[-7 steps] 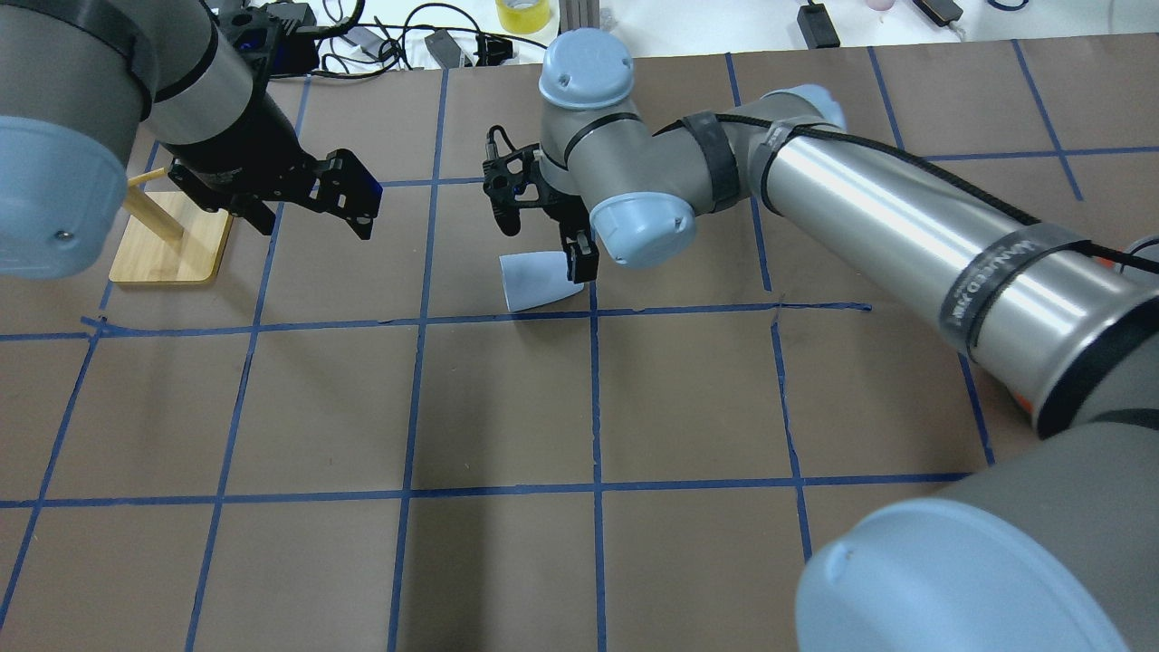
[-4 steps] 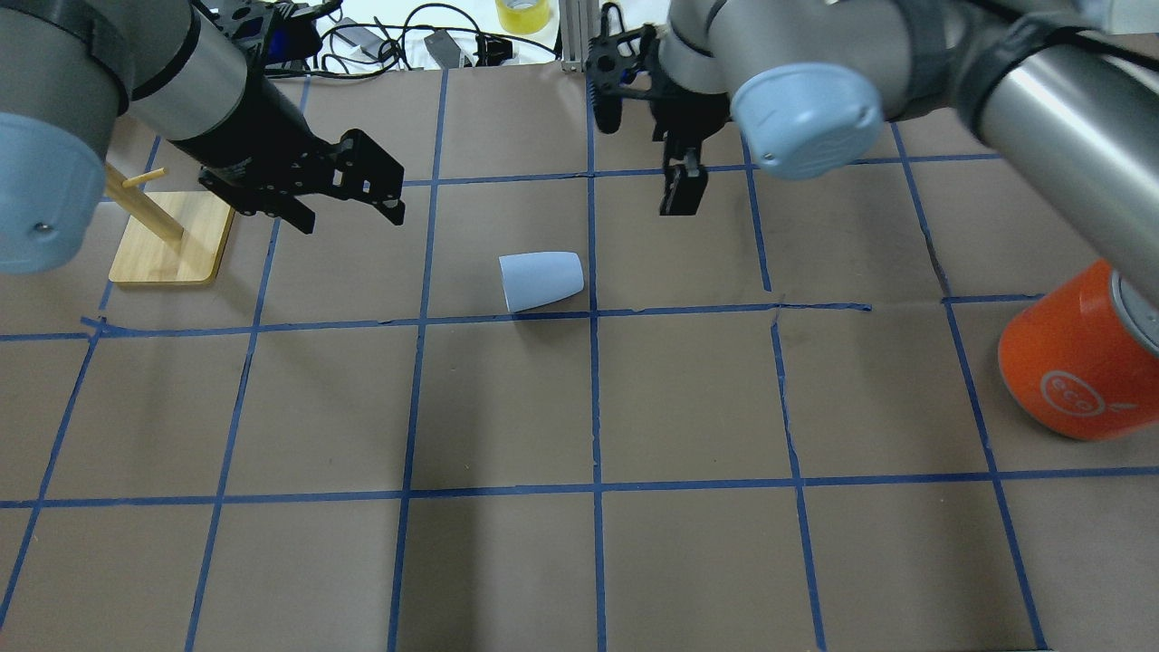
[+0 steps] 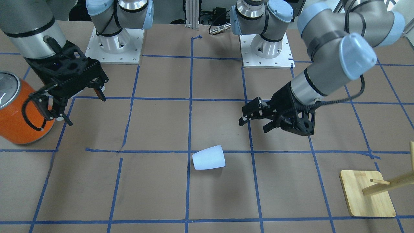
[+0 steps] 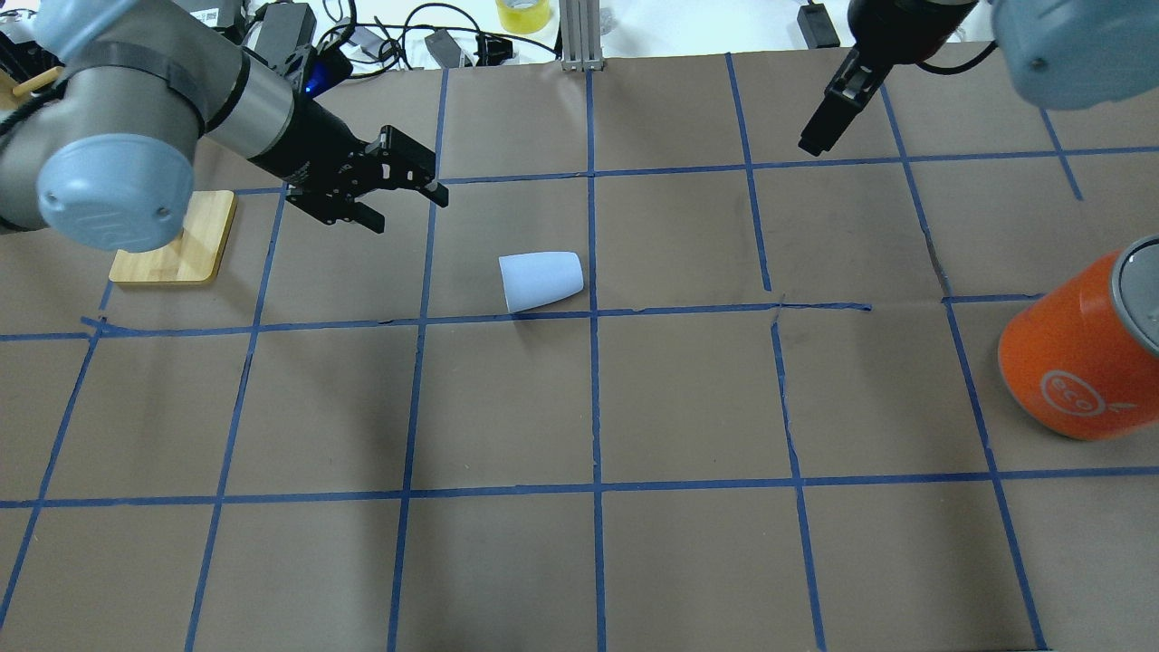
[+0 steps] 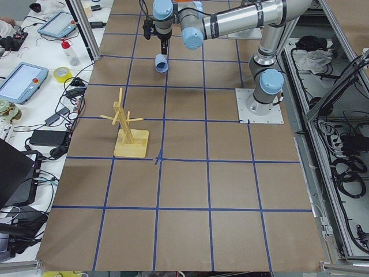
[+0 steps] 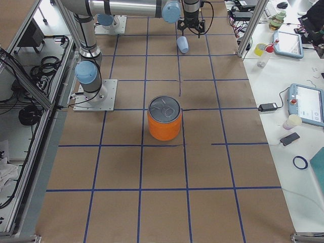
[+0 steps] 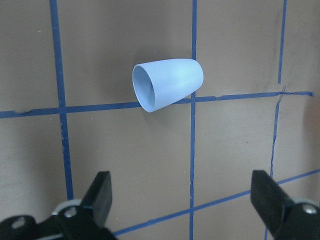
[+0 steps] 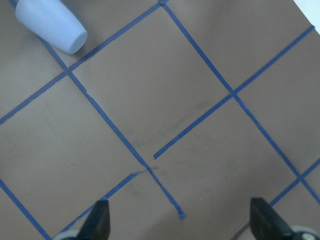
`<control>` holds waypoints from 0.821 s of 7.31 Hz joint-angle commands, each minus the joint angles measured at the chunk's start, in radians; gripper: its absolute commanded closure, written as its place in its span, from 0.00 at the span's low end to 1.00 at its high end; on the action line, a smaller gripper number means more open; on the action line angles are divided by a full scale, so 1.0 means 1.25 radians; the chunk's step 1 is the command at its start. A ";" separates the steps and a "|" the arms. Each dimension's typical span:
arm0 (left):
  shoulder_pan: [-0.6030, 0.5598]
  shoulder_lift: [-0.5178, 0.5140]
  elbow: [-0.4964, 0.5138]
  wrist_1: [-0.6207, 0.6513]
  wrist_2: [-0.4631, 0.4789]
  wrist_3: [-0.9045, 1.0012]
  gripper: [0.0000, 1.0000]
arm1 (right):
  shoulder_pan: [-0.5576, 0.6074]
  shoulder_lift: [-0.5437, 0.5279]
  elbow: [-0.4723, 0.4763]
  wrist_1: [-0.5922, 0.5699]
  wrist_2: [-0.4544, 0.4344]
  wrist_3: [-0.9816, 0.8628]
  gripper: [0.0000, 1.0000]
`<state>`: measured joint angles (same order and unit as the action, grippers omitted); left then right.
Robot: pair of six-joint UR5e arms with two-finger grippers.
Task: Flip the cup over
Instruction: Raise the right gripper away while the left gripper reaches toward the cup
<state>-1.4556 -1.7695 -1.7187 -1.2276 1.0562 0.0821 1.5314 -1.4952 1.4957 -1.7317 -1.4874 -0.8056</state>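
Note:
The pale blue-white cup [image 4: 541,281] lies on its side on the brown paper near the table's middle, mouth toward the robot's left. It also shows in the front view [image 3: 209,157], the left wrist view [image 7: 167,84] and the corner of the right wrist view [image 8: 50,22]. My left gripper [image 4: 409,212] is open and empty, off to the cup's left and above the table [image 3: 253,126]. My right gripper [image 3: 86,110] is open and empty, far to the cup's right beside the orange can; one of its fingers [image 4: 826,122] shows overhead.
A large orange can [image 4: 1077,362] with a silver top stands at the right. A wooden peg stand [image 4: 177,254] sits at the left, behind my left arm. Cables and a tape roll [image 4: 523,14] lie past the table's far edge.
My right gripper has pulled away from the cup, up and to the far right. My left gripper has moved right, closer to the cup. The cup has not moved.

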 commanded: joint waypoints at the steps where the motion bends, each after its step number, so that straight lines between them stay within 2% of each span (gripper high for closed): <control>1: 0.002 -0.086 -0.004 0.051 -0.120 -0.051 0.00 | -0.004 -0.048 0.013 0.075 -0.009 0.296 0.00; 2: 0.004 -0.121 -0.009 0.051 -0.179 -0.058 0.00 | -0.004 -0.051 0.013 0.076 -0.010 0.431 0.00; 3: 0.005 -0.151 -0.024 0.083 -0.185 -0.058 0.00 | -0.002 -0.060 0.016 0.080 -0.015 0.577 0.00; 4: 0.007 -0.189 -0.036 0.135 -0.194 -0.060 0.00 | 0.004 -0.063 0.015 0.074 -0.050 0.662 0.00; 5: 0.007 -0.215 -0.047 0.158 -0.258 -0.064 0.00 | 0.022 -0.064 0.015 0.076 -0.062 0.720 0.00; 6: 0.008 -0.230 -0.047 0.162 -0.269 -0.064 0.00 | 0.052 -0.061 0.015 0.069 -0.062 0.730 0.00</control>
<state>-1.4467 -2.0239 -1.7706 -1.0476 0.7601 0.0041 1.5582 -1.5727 1.5141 -1.6391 -1.5542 0.0497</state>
